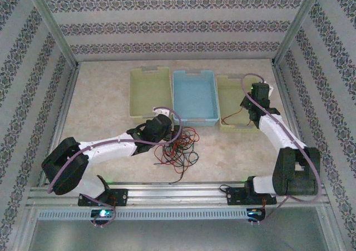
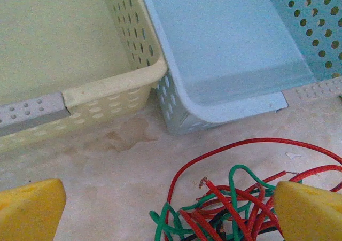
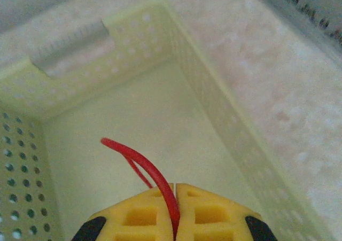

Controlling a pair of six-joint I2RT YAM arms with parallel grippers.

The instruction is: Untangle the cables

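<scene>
Top external view: three shallow bins stand in a row at the far side of the table (image 1: 105,112). They are a pale yellow left bin (image 1: 150,98), a blue bin (image 1: 194,98) in the middle and a pale yellow right bin (image 1: 228,92), set close side by side.
Cables: a loose tangle of red, green and black cables (image 1: 179,145) lies on the table just in front of the blue bin, between the two arms.
Left claw: the left claw (image 1: 165,126) hangs by the near corners of the left bin and the blue bin, just beside the tangle. Its jaws stand wide and hold nothing.
Left wrist view: the left claw (image 2: 171,214) shows two yellow fingers (image 2: 29,209) at the bottom corners. The cables (image 2: 224,198) lie on the table (image 2: 107,166) between them, crowded toward the right-hand one; whether it touches them I cannot tell. The perforated walls of the left bin (image 2: 107,99) and the blue bin (image 2: 224,48) meet above.
Right claw: the right claw (image 1: 253,113) is over the right bin, pinching a single red cable (image 1: 232,117) that droops toward the bin's near left corner.
Right wrist view: the yellow pads of the right claw (image 3: 175,190) are pressed together. The red cable (image 3: 145,165) is caught in the seam and arches up and to the left, above the floor of the right bin (image 3: 208,96).
</scene>
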